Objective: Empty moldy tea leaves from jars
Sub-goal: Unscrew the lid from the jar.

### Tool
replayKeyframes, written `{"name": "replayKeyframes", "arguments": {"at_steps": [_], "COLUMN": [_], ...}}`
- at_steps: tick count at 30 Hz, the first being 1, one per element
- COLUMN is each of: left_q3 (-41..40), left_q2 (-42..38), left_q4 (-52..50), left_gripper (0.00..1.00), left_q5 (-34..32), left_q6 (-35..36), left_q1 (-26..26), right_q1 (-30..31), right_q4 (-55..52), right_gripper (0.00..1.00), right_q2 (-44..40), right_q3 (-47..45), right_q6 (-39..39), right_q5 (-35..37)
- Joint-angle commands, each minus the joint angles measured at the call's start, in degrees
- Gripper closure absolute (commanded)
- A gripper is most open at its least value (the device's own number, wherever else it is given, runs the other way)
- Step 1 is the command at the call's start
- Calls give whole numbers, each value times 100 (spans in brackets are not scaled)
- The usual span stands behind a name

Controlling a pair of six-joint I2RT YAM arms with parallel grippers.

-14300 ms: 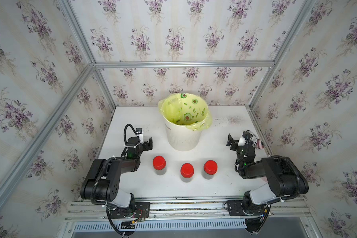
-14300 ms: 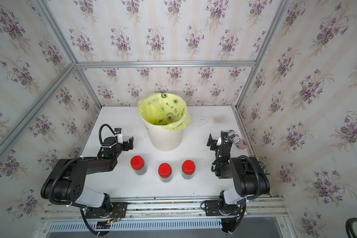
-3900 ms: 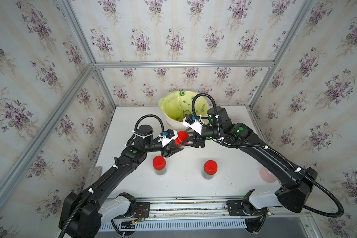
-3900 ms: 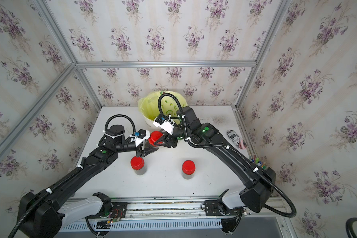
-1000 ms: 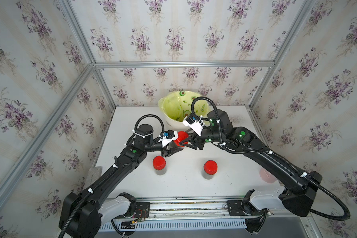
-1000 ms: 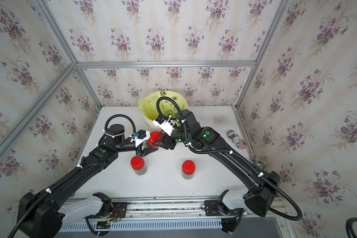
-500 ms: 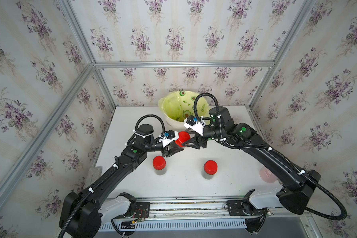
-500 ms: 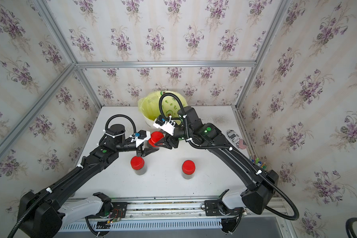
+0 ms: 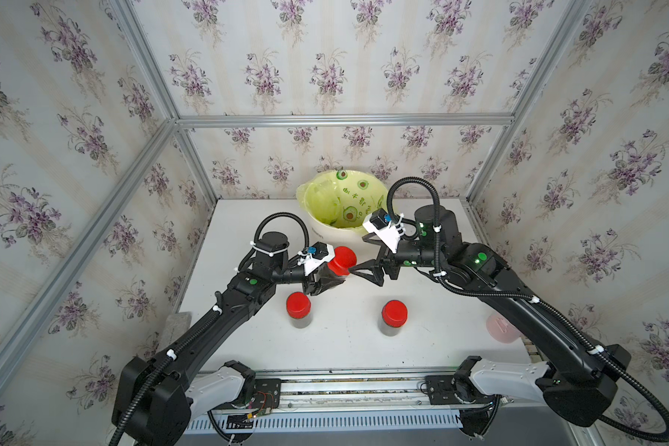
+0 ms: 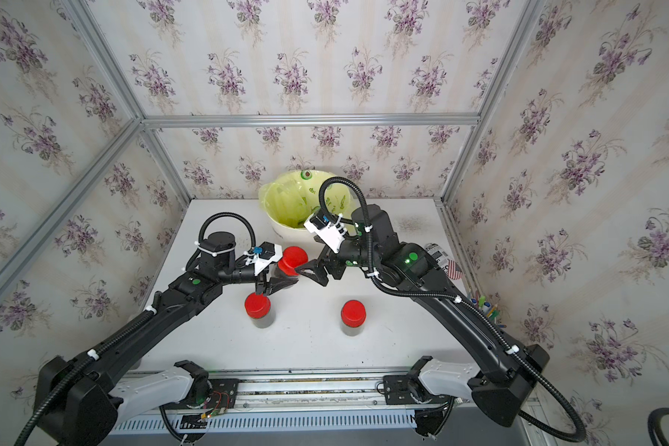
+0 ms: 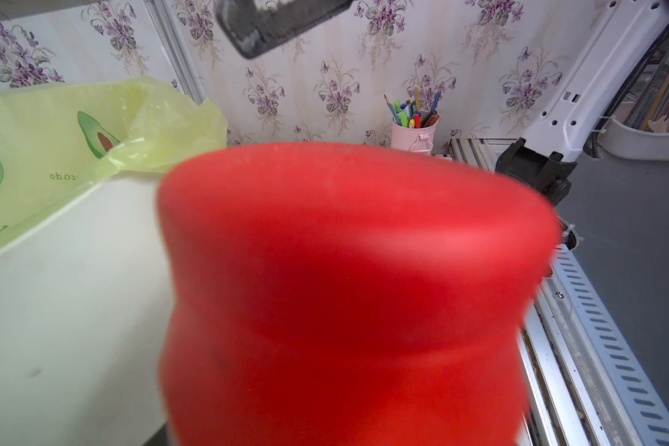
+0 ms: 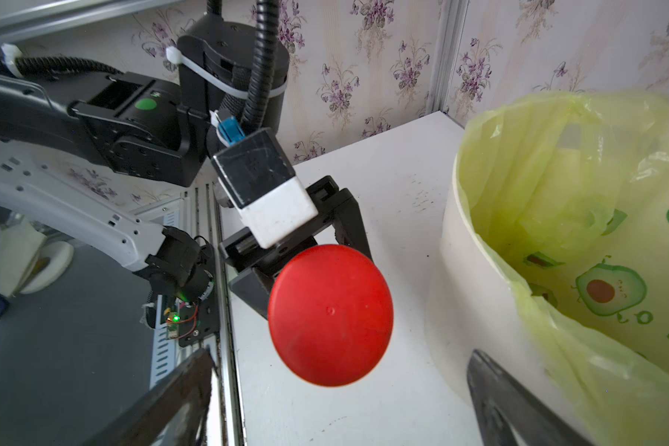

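Now that my right end effector (image 9: 365, 276) has just let go and spread wide, both top views show my left end effector (image 9: 327, 284) clamping the jar (image 9: 340, 262) tilted in mid-air, just in front of the bin (image 9: 321, 231). Its red lid (image 10: 292, 259) is on. Two more jars (image 9: 298, 309) stand capped on the surface (image 9: 344, 347).

Left wrist: lid fills the frame, blurred.

Right wrist: lid face-on between my open fingers (image 12: 170, 405), untouched.

Likely a regrasp for another twist. Tea leaves sealed inside, I judge.
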Motion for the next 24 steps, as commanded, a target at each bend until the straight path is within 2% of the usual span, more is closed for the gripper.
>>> {"name": "replayKeyframes", "arguments": {"at_steps": [1, 9, 18, 24], "left_q3": [62, 54, 44, 50], "left_q2": [16, -19, -28, -36], "left_q4": [37, 18, 12, 17], "left_gripper": [49, 49, 49, 48], "left_q5": [85, 48, 58, 38], "left_q6": [24, 50, 50, 50], "left_q1": [-1, -1, 0, 5], "right_q1": [38, 484, 946, 1027], "right_q4": [166, 107, -168, -184], "right_gripper": [3, 9, 9, 11], "right_q2": [-20, 239, 556, 684], "right_q3": [-22, 59, 390, 391], "right_q6": [1041, 1836, 2004, 1986], "right_q5": [-69, 1013, 1689, 1991]}}
